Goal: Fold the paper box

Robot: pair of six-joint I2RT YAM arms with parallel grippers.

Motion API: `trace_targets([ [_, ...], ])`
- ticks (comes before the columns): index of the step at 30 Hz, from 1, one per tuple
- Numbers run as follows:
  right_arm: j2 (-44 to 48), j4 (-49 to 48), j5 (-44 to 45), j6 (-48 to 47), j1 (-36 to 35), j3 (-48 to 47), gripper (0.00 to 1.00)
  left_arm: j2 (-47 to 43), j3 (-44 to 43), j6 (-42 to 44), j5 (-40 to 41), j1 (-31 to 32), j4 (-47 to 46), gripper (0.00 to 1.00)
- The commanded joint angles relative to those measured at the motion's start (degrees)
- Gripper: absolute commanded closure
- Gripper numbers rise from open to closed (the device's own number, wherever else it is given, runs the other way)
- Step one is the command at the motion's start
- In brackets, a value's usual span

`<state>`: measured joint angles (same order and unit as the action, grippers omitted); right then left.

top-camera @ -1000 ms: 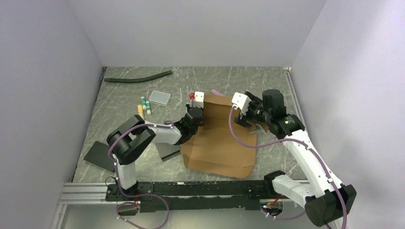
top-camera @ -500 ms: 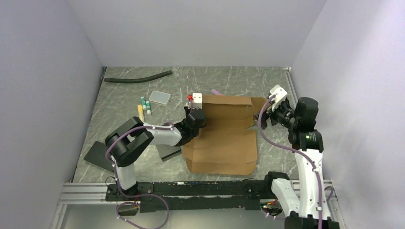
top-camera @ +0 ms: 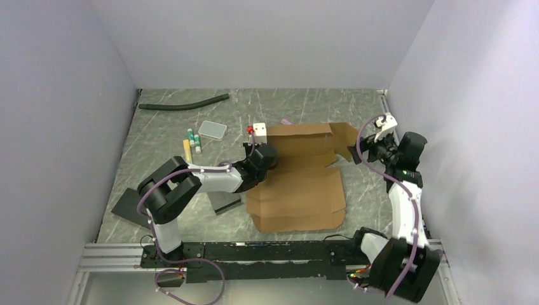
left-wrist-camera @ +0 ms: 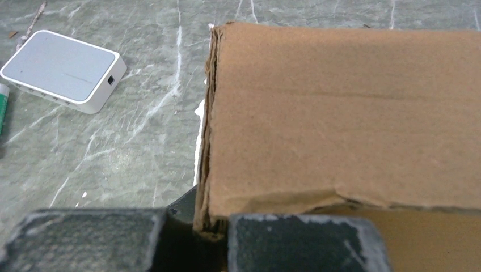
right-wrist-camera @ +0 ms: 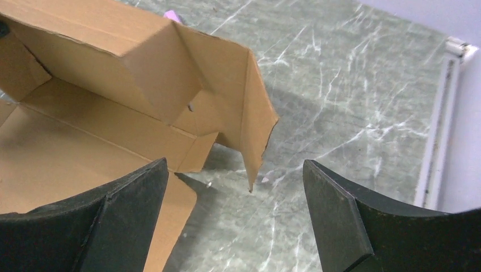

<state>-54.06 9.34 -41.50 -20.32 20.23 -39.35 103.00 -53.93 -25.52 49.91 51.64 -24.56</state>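
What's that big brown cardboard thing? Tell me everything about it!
The paper box is brown cardboard, half folded: its wide panel lies flat on the table, the far wall stands upright, and a side flap at its right end angles outward. The left tool pinches the wall's left edge; the open right tool hovers near the flap, not touching.

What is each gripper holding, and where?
The left gripper pinches the cardboard box at the left end of its raised back wall. The right gripper is open, holding nothing.
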Motion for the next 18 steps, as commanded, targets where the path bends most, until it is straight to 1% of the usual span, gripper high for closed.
trace_targets([
  [1,-9.6,-12.3,-5.2,2.3,0.8,-2.1,0.10,-1.6,-1.6,-4.1,2.3,0.7,8.2,1.00],
  [3,-13.9,-13.4,-7.2,2.8,0.8,-3.6,0.13,-1.9,-1.9,-5.1,3.0,0.8,9.7,1.00],
  [6,-17.6,-15.2,-9.1,1.6,-0.4,-4.1,0.21,-2.3,-2.0,-6.2,2.9,0.8,10.9,1.00],
  [10,-19.6,-18.0,-8.1,-2.8,-4.1,-4.3,0.36,-2.0,-3.3,-8.0,2.4,0.9,13.9,1.00],
  [11,-20.1,-19.5,-7.7,-2.7,-4.8,-4.3,0.41,-1.9,-3.8,-8.5,2.5,1.1,14.7,1.00],
  [13,-21.6,-19.9,-6.5,-3.2,-6.2,-5.2,0.57,-1.8,-4.6,-9.1,2.8,1.4,16.4,1.00],
  [15,-22.8,-18.9,-5.3,-3.7,-7.2,-6.4,0.77,-1.9,-5.2,-9.6,3.2,1.8,17.5,1.00],
  [17,-22.5,-19.7,-3.6,-3.9,-7.5,-5.5,0.97,-2.2,-5.5,-9.7,2.9,1.9,18.1,1.00],
  [18,-21.7,-20.8,-2.5,-3.9,-7.5,-4.1,1.00,-2.4,-5.7,-9.9,2.7,2.0,18.4,1.00],
])
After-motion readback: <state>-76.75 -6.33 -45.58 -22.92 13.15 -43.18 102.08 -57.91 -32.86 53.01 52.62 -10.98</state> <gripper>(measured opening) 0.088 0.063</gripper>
